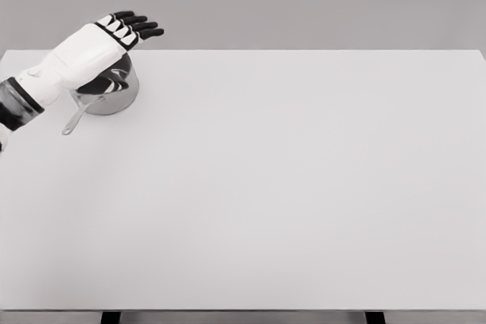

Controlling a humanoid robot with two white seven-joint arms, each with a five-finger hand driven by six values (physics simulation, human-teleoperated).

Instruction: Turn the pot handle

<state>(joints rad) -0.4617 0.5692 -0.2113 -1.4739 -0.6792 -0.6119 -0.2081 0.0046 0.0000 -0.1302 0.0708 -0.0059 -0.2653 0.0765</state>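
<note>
The left hand (102,43) enters from the left edge of the head view and sits above the pot (114,90), covering most of its opening. The dark fingers (137,26) are extended and slightly spread, pointing past the far rim toward the back of the table (288,187). The hand grasps nothing. Whether the palm touches the rim cannot be determined from this angle; it appears to hover just above it.

The pot is a shiny metal vessel standing upright near the far left corner of the white table. Its handle (76,119) projects from the near side, angled toward the front left, with its end lying low over the table surface.
</note>
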